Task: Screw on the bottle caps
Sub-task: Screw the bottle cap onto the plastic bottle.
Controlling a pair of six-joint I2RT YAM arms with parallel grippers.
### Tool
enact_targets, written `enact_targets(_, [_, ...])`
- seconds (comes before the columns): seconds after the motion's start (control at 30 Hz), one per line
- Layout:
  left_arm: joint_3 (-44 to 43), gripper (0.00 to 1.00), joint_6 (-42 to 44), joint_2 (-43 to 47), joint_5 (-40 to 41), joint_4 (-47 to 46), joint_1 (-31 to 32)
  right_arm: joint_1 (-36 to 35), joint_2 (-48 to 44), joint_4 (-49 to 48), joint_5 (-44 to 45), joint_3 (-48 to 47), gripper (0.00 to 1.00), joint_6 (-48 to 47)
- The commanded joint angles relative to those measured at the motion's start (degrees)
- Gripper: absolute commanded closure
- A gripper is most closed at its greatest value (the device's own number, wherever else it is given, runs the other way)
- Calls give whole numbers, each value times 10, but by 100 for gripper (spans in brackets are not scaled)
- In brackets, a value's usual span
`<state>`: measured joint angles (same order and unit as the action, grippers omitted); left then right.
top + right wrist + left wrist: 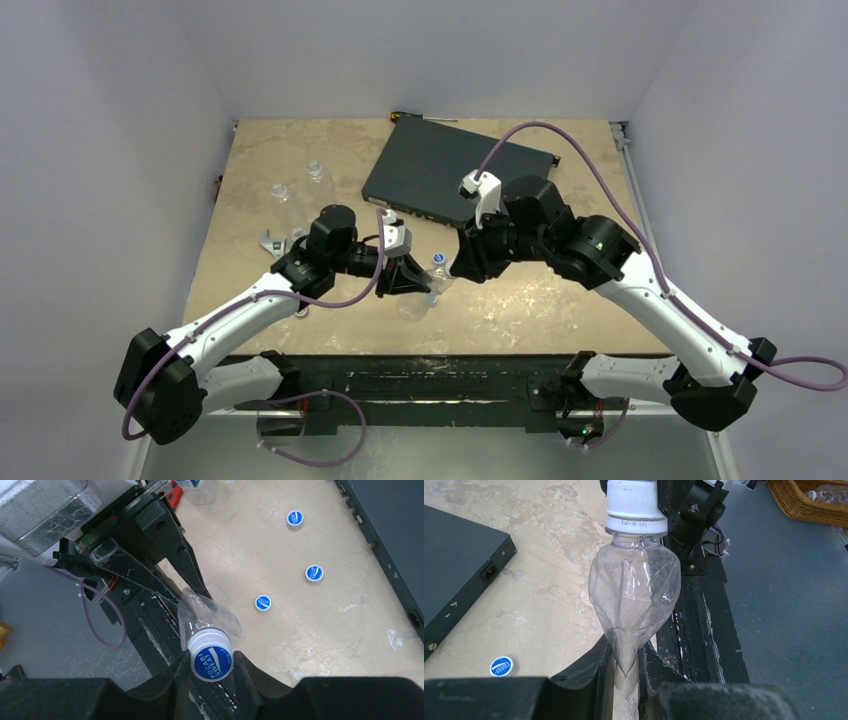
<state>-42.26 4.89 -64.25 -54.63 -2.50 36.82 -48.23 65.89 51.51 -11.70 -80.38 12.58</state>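
Right wrist view: right pincer point(210, 656) is closed narrow on the blue-and-white cap point(211, 664), one finger touching each side. The cap sits on the neck of a clear bottle point(207, 612) that runs straight out from the tips toward the left pincer point(626, 647). The left pincer is clamped on the bottle's other end, and the plastic is crushed flat between its fingers. Three loose caps point(263, 602) lie label-up on the bench point(325, 630), ahead and right of the right pincer and well apart from each other. A black box point(395, 530) is further right of them. Top view: two more bottles point(318, 178) sit on the bench beyond the left pincer, off to its left.
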Motion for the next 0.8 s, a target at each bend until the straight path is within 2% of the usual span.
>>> enact_targets(0.0, [-1,100,-11,11,-3,-28,-3,1,-8,-26,-19,-1,70,7])
enact_targets(0.1, [-1,100,-11,10,24,-29,-3,1,2,-24,-18,-7,87,33])
enact_targets(0.17, [0,100,-16,15,71,-42,-3,1,19,-24,-20,-14,98,65])
enact_targets(0.2, [3,100,-18,19,96,-51,-3,1,28,-23,-21,-18,100,85])
enact_targets(0.47, [19,100,-9,48,294,-153,17,1,79,-7,14,-36,100,223])
enact_targets(0.63, [12,100,58,36,465,-187,115,1,102,-41,22,-14,100,287])
enact_targets(0.77, [14,100,83,22,543,-238,155,1,116,-74,25,-3,100,327])
